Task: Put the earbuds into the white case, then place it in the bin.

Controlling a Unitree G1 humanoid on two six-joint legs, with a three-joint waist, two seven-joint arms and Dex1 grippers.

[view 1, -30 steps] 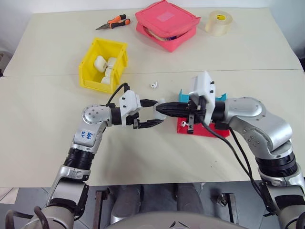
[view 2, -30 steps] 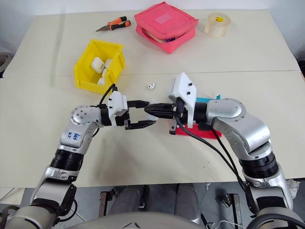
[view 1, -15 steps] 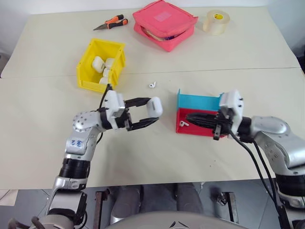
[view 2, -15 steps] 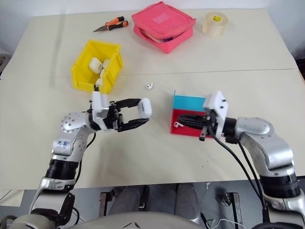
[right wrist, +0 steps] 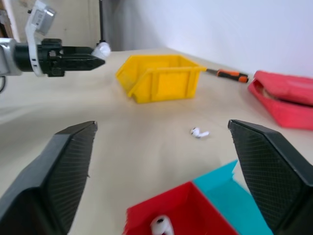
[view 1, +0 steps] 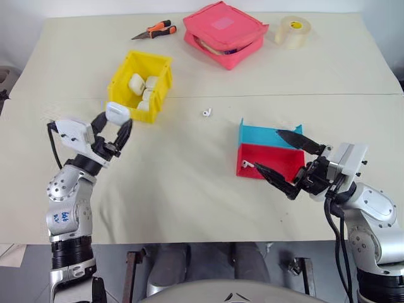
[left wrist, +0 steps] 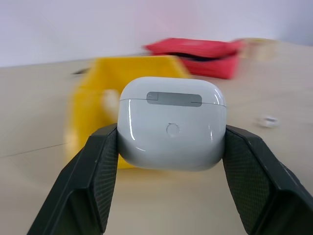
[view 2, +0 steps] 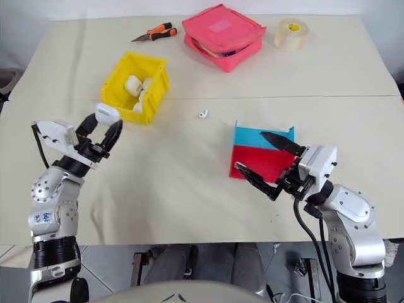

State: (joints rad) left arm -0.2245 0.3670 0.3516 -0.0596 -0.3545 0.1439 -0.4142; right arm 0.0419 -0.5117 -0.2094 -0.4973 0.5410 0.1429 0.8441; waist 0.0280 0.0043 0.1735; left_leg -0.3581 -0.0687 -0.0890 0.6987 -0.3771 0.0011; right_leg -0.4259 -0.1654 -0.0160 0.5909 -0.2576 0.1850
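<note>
Step in hand, as judged: the place-in-bin step. A closed white case [view 1: 117, 112] is clamped between the black fingers of the left end effector [view 1: 113, 129] and is held in the air just in front of the yellow bin [view 1: 140, 86], at the bin's lowered front lip, not yet inside. Other white cases are already seen inside the bin.

The right end effector [view 1: 282, 159] is spread wide with nothing held, hovering at the near side of the red tray [view 1: 279, 161], well apart from the bin. A blue tray [view 1: 265, 135] is set touching the red tray on its bin-facing far side. One earbud [right wrist: 160, 226] is seen lying in the red tray; another earbud [view 1: 206, 112] lies loose on the table [view 1: 189, 177] between the bin and the trays.

Next move, as judged: the case needs to be carried forward over the bin's lip and lowered among the other cases before release; the fingers must clear the bin wall.

Writing: a small handwritten blue mark is seen on the left forearm, too small to be read. A label on the tape roll [view 1: 293, 29], well beyond the bin, cannot be read. No brand is seen on the case.
</note>
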